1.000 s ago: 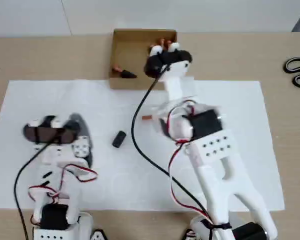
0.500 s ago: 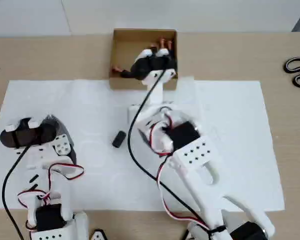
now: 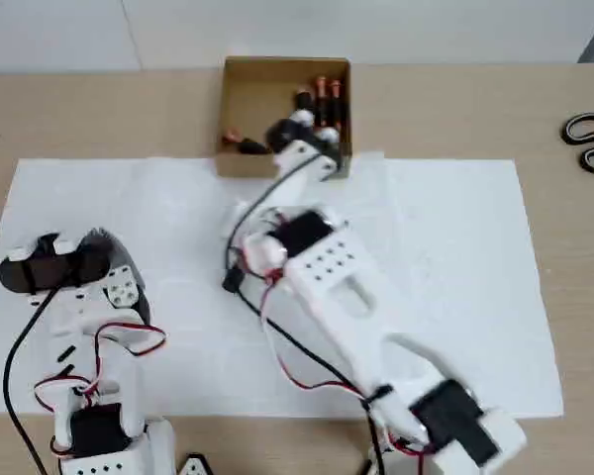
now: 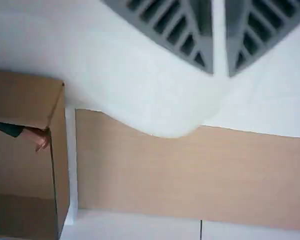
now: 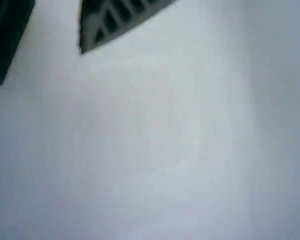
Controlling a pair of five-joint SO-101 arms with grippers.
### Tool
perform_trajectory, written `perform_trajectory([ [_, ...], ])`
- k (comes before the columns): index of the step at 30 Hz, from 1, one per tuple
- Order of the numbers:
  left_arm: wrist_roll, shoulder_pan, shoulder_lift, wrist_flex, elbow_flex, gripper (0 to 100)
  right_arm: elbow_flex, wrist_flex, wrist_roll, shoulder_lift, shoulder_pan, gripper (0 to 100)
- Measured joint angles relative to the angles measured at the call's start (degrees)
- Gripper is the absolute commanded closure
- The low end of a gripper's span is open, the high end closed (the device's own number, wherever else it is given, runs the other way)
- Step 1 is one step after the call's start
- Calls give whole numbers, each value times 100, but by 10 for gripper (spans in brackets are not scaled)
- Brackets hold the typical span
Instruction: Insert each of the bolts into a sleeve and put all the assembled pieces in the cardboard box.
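- Brown cardboard box [image 3: 240, 104] sits at the far end of the table [image 3: 455, 109]. The right gripper [image 3: 295, 139] hangs right at the box's near edge.
- Orange-tipped pieces [image 3: 323, 93] lie side by side in the box. They are just past the right gripper, near the corner.
- One more dark piece with an orange tip [image 3: 242, 144] lies in the box's other near corner, just beside the right gripper. The left wrist view shows it too [image 4: 26, 135], at the wall of the box [image 4: 57, 165].
- Black sleeve [image 3: 234, 280] lies on the white paper [image 3: 465, 247]. It is behind the right gripper, close to that arm's elbow and partly under it.
- I cannot tell if the right gripper is wide or narrow, or if it holds a thing.
- Left gripper [image 3: 101, 240] is over the paper, well apart from the box, which is far ahead of it and off to one side.
- In the left wrist view the left gripper [image 4: 220, 73] is narrow. Its grey fingers [image 4: 182, 35] sit close together with just a thin slit, and nothing is between them.
- Scissors [image 3: 589, 142] lie on the bare table, far off to the side of the right gripper, well apart from the box.
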Motion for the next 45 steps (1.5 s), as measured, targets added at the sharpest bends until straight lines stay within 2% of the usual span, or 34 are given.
perform_trajectory([
  [8,0,0,0,193,0,994,-589,387,-246,571,-730,703],
  [13,0,0,0,536,0,994,-633,387,-404,1055,-668,703],
  [27,0,0,0,536,0,994,-686,-290,-404,2154,-563,704],
  [34,0,0,0,536,0,994,-826,-308,-431,2470,-492,708],
  [37,0,0,0,536,0,994,-853,-308,-440,2488,-387,801],
  [40,0,0,0,536,0,994,-835,-273,-440,2505,-220,980],
  [41,0,0,0,536,0,994,-826,-264,-440,2532,-141,998],
  [43,0,0,0,536,0,994,-818,-264,-440,2567,-9,957],
  [45,0,0,0,536,0,994,-809,-264,-440,2593,97,965],
])
